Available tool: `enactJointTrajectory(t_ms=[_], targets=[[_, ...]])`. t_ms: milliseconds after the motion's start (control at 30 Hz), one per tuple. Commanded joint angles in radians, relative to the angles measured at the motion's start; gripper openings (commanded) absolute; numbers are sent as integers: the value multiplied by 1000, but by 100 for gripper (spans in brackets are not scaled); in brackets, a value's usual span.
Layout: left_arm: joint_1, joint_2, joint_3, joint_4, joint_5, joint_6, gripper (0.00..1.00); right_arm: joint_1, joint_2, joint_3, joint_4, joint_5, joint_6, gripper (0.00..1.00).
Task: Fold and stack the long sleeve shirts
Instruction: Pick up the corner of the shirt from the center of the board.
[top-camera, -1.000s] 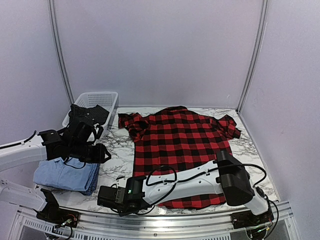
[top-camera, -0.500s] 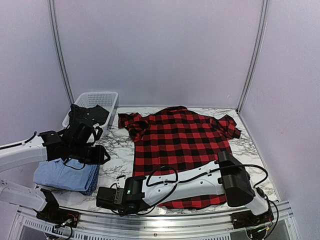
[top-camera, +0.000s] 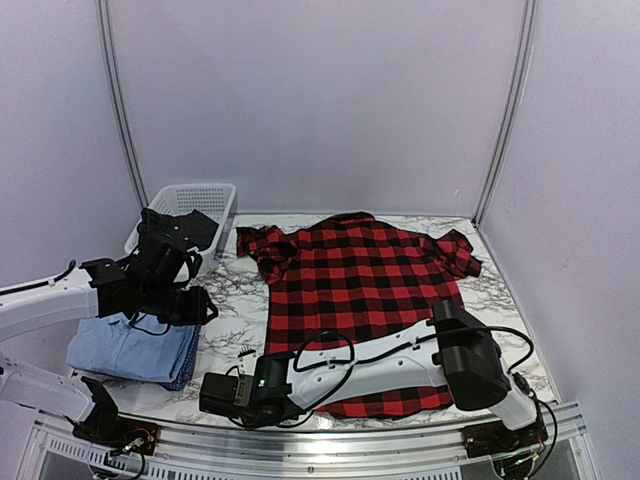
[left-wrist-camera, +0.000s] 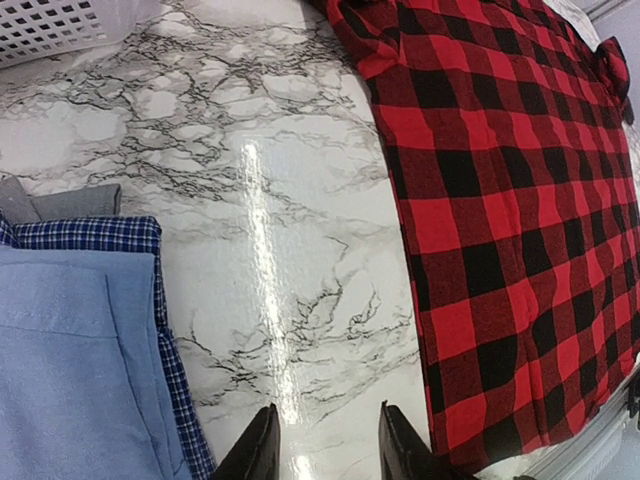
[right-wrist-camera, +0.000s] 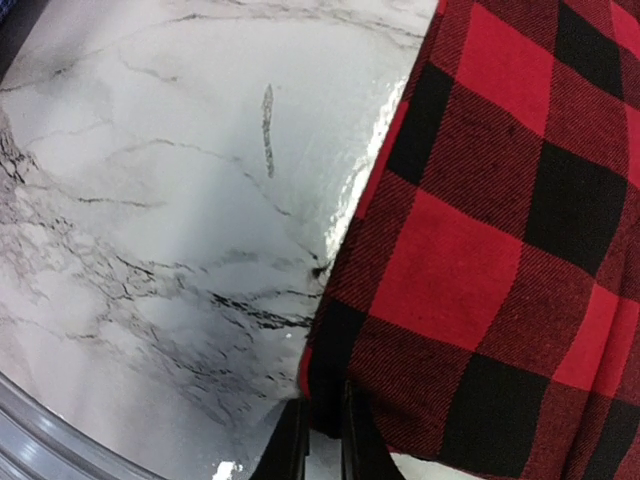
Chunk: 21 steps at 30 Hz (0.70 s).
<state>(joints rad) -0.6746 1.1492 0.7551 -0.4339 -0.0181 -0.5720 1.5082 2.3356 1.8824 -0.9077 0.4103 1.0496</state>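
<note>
Flannel shirt (top-camera: 360, 280) lies collar away; right gripper (right-wrist-camera: 322, 418) seemingly pinches its hem, left gripper (left-wrist-camera: 326, 430) ajar, empty.

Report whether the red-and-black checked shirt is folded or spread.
Spread: the red-and-black checked flannel shirt lies flat on the marble-patterned table, sleeves out at both sides.

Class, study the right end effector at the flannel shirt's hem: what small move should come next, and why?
Probably raise the right end effector a little, carrying the hem corner up. It is closed on the edge of the flannel shirt, and the shirt lies spread flat, not yet folded.
</note>
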Motion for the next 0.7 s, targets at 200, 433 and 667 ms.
enactJointTrajectory(t_ms=[200,433,667], targets=[[118,202,209,57,-33,30,37,-72,-197,-199,199,-29,-119,0],[122,460,422,122,-27,53,39,-133,-343,-341,291,-69,-216,0],[136,743,672,123,-120,41,40,-213,-457,-494,393,-124,-303,0]])
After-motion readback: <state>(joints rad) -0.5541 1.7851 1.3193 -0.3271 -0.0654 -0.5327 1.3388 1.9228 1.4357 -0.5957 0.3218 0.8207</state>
